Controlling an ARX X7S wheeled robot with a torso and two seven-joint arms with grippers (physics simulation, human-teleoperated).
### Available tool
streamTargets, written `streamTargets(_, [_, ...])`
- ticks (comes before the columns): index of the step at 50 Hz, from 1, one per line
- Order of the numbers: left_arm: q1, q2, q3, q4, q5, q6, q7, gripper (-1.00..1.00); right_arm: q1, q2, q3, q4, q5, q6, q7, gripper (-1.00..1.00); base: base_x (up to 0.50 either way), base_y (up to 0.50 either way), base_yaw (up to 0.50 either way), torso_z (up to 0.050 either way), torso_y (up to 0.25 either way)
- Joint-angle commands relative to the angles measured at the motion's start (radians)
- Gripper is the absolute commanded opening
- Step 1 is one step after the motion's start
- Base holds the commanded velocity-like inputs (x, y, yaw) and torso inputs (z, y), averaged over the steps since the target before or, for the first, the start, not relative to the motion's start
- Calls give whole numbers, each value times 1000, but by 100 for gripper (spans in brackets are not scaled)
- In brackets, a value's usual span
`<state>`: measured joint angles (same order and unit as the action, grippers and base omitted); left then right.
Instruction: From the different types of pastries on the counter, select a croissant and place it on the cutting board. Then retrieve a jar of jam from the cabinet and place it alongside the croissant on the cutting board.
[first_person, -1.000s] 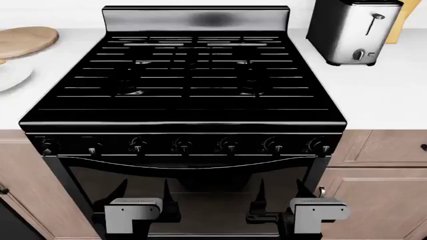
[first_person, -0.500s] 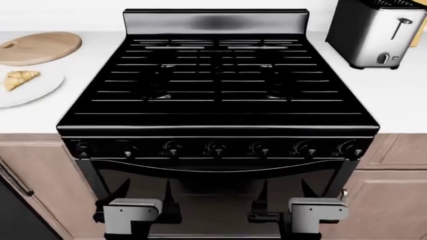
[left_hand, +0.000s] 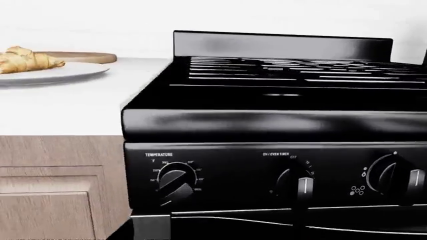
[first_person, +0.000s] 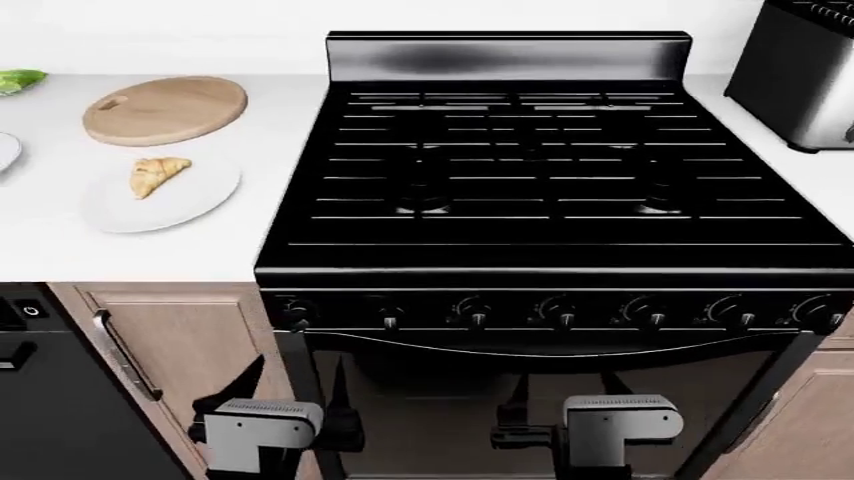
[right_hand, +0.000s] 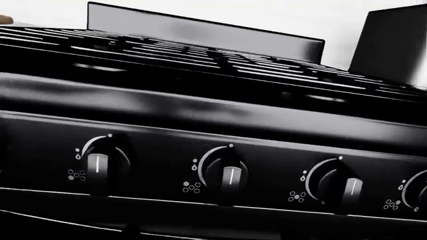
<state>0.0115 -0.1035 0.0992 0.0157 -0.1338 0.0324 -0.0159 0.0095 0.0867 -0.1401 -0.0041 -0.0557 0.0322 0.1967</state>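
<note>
While the croissant (first_person: 159, 175) sits on a white plate (first_person: 200, 205) at the frame's upper left, just below the cutting board (first_person: 167, 108), both empty tools, left (first_person: 287, 395) and right (first_person: 561, 395), hang open by the stove (first_person: 534, 180), risking a knock.

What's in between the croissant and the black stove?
In the head view, only the white plate under the croissant, then bare white counter, up to the stove. The left wrist view shows the same.
</note>
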Motion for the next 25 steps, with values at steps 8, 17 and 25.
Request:
streamTargets(8, [33,-29,27,47,-12,4,-13,100,0,20,-38,-10,-14,19,39,100,0,500,0,0,0])
streamTargets(17, [30,-35,38,41,-8,7,-24,100,3,27,-54,-10,-23,32,56,100,0,500,0,0,0])
streamTargets(25, [21,-40,46,34,-13,-3,-30,100,3,35,-63,-12,-16,37,59,100,0,500,0,0,0])
